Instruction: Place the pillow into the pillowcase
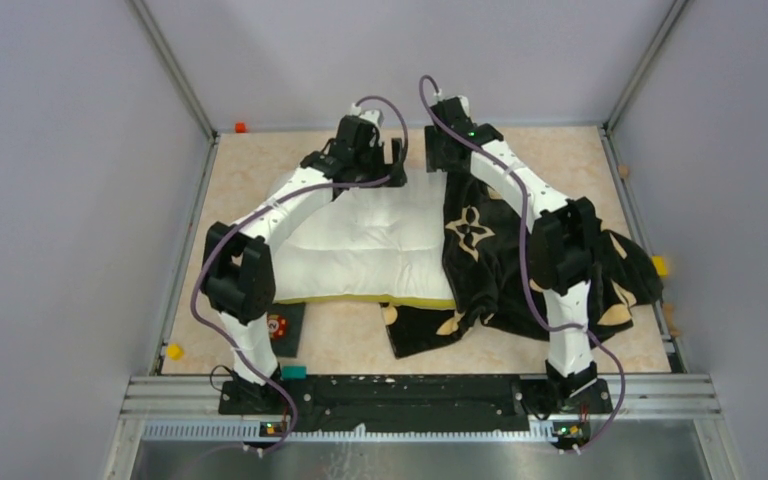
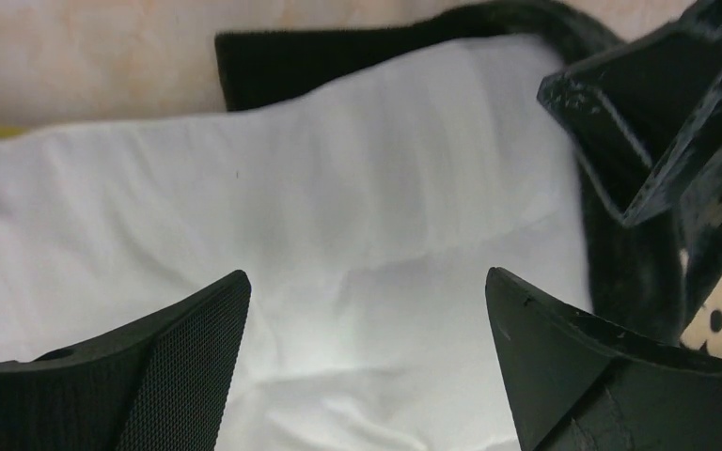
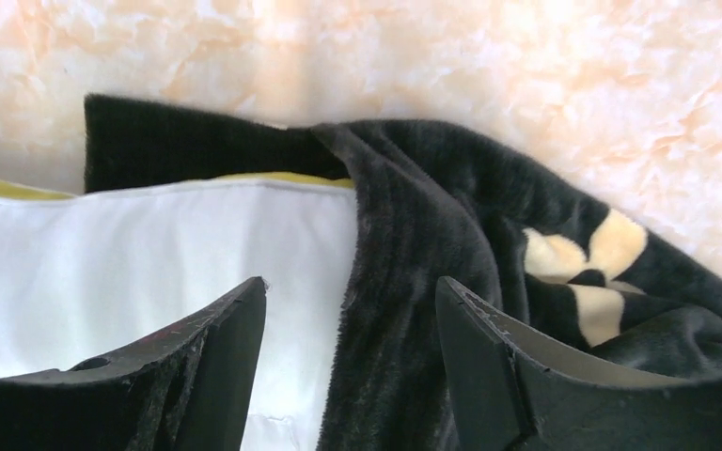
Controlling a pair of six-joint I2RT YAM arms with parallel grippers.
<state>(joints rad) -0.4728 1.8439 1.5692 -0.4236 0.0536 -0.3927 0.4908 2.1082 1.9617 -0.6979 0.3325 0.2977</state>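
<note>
bare table (image 1: 580,150) behind pillow (image 1: 360,250); pillowcase (image 1: 475,275) heaped on the right.

White pillow (image 1: 370,250) with yellow edge band, black pillowcase (image 1: 485,275) with cream flower motifs, peach marbled table (image 1: 580,160)

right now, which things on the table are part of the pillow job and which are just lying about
For the job:
pillow
pillowcase

Just lying about:
small dark card
left yellow block
right yellow block
red block, far left corner
</note>
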